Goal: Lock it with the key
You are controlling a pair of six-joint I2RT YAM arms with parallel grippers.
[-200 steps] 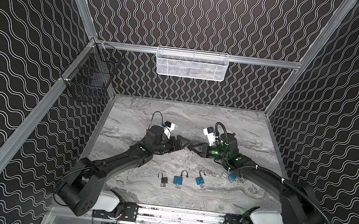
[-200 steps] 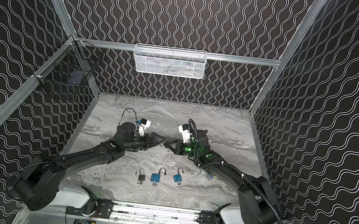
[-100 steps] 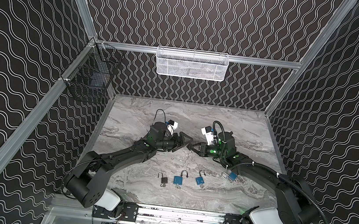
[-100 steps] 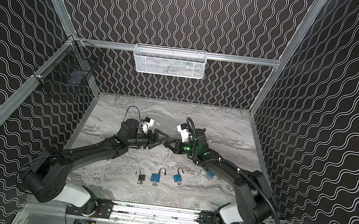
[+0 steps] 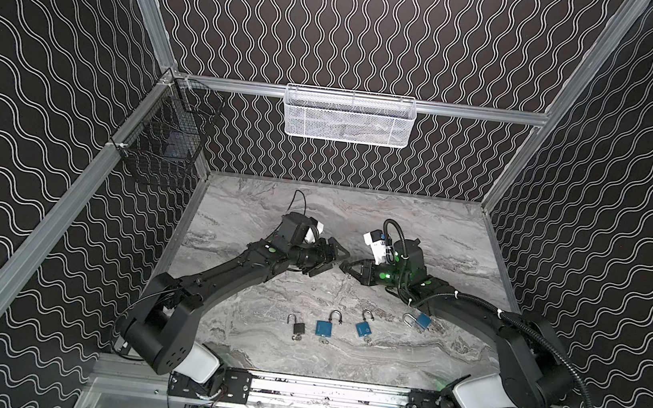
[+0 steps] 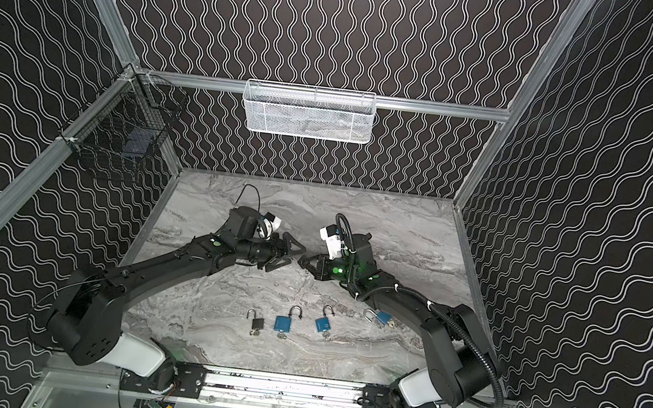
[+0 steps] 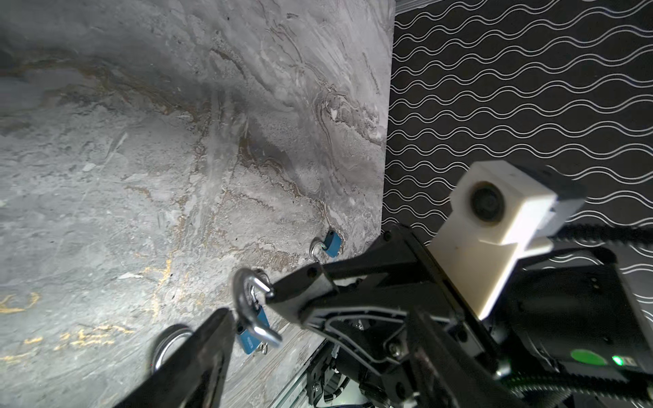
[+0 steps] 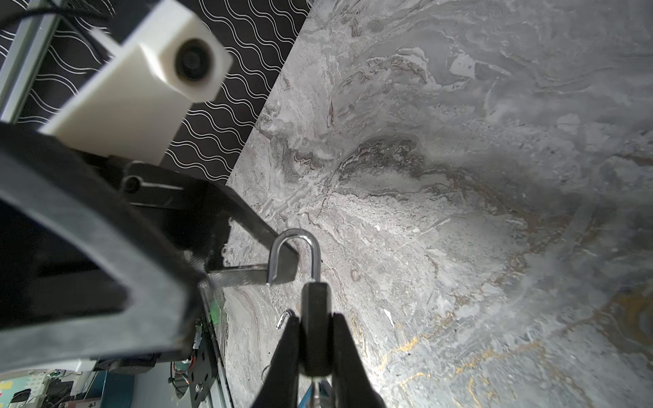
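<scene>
a: start at the left wall. what's there?
b: a black wire basket (image 5: 163, 132) hung on the frame rail, with something dark inside that i can't make out. further along the back rail, a white mesh basket (image 5: 347, 117).
a: and the arms?
b: both stretch low over the marble tabletop (image 5: 257, 205), tips meeting near the middle. the left gripper (image 5: 336, 260) has its jaws spread wide, grasping nothing. in the right wrist view one of its fingers (image 8: 261, 233) runs behind the silver shackle (image 8: 295, 247) of the held padlock (image 8: 315, 332) (touching or just short, i can't tell).
a: who has that padlock?
b: the right gripper (image 5: 346, 266), jaws clenched on the black body, shackle pointing at the left gripper. the shackle is sprung: one leg sits in the body, the other ends free in the air.
a: its key?
b: hidden below the fingers.
a: and on the table?
b: nearer the arm bases there's a row: a dark padlock (image 5: 297, 327), a blue padlock (image 5: 324, 328), a second blue padlock (image 5: 363, 328), each with what looks like a key at its base. a third blue padlock (image 5: 422, 322) lies tilted just beside the right arm.
</scene>
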